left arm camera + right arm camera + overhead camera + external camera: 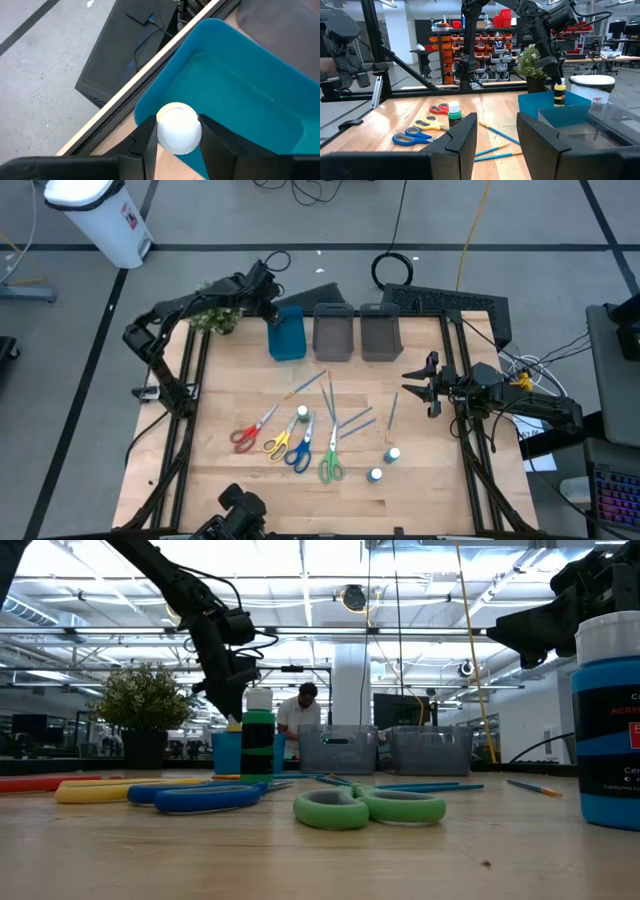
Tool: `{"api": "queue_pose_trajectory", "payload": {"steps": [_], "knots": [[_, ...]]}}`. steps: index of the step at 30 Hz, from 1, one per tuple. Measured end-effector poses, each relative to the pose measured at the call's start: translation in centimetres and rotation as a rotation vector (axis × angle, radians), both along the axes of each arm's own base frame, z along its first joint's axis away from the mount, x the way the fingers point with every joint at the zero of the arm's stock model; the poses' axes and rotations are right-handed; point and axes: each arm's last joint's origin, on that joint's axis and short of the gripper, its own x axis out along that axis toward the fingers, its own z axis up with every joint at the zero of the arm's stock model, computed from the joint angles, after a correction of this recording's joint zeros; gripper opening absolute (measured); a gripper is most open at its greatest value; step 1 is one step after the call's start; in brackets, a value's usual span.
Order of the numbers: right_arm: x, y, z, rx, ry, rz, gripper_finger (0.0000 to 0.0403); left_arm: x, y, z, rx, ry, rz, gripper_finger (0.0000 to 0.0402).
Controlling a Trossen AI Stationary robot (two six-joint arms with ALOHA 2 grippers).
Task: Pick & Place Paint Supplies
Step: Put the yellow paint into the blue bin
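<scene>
Left gripper [177, 137]: clamped on white-capped bottle [179, 128], held above blue bin [240, 75]. Right gripper [418, 384]: fingers apart, empty, near table's [230, 480] right edge.

Two dark fingers [462, 145] of the right gripper [496, 142] stand apart in the foreground with nothing between them. Beyond them on the wooden bench [410, 112] lie blue-handled scissors [410, 138], yellow-handled scissors [427, 123] and red-handled scissors [440, 108], with a white-capped green bottle [454, 114] standing just beside them. Thin blue brushes [497, 133] lie nearer the middle. Farther off, the left gripper [555, 75] holds a yellow bottle [559, 94] above the blue bin [545, 107], with a grey bin [600, 122] just beside it. A potted plant [532, 67] stands behind the blue bin, and a white container [595, 86] sits beyond.
</scene>
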Motion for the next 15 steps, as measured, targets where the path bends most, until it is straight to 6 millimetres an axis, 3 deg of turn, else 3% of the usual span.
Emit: {"api": "queue_pose_trajectory", "payload": {"steps": [7,15], "knots": [[0.0,0.0,0.0,0.0,0.0,0.0,0.013,0.8,0.3,-1.4,-0.013,0.022,-0.003,0.0122],[0.0,0.0,0.0,0.0,0.0,0.0,0.013,0.8,0.3,-1.6,-0.013,0.028,0.011,0.0126]]}}
